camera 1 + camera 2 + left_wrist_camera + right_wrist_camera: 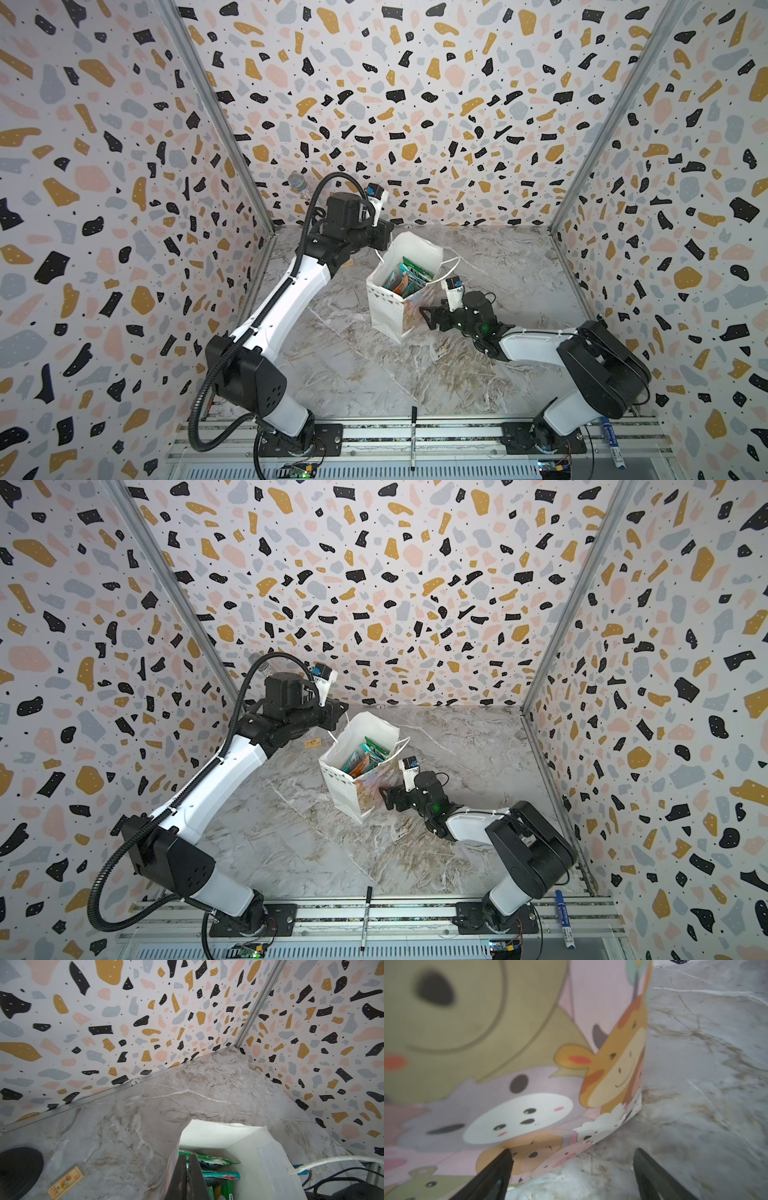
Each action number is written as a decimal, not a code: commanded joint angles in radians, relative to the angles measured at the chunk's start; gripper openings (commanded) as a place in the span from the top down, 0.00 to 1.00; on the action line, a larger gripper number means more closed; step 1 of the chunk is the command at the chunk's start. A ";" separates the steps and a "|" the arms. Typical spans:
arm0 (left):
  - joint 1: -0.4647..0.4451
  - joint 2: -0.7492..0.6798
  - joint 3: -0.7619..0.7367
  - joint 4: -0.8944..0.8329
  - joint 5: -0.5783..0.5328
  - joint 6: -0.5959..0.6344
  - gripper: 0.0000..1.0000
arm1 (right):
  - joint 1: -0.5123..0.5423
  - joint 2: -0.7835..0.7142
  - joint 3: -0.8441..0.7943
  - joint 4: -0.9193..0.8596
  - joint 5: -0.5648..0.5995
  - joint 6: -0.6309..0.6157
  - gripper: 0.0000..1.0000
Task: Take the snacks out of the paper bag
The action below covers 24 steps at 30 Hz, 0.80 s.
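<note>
Note for your log: this is a robot test cell in a lab, not a home or shop. Landmark: the aluminium rail (457, 432). The left arm base (291, 436) and right arm base (540, 440) are bolted onto it. A black pen (414, 440) and a blue marker (611, 442) lie across it. A bare circuit board (301, 472) sits just in front. Behind the rail you have a marble-print tabletop (374, 374), boxed in by terrazzo-print panels (415, 104) joined at aluminium corner posts (216, 112).

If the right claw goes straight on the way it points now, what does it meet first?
Most likely the paper bag: its cartoon face, low down, stands right before the right claw. One finger aims at it; the other would pass beside, over the table.
</note>
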 commanded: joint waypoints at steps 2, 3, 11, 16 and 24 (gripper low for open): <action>0.047 0.009 0.115 0.031 0.085 0.119 1.00 | 0.045 0.111 0.105 0.164 0.016 0.061 0.09; 0.053 0.020 0.142 0.010 0.085 0.140 1.00 | 0.050 0.135 0.126 0.183 0.009 0.069 0.09; 0.086 0.100 0.298 -0.090 0.064 0.249 1.00 | 0.087 0.358 0.340 0.240 -0.004 0.145 0.09; 0.097 0.107 0.276 -0.075 0.056 0.252 1.00 | 0.097 0.430 0.450 0.196 -0.009 0.166 0.09; 0.098 -0.005 0.079 0.053 0.071 0.147 1.00 | 0.082 0.308 0.301 0.133 0.047 0.103 0.07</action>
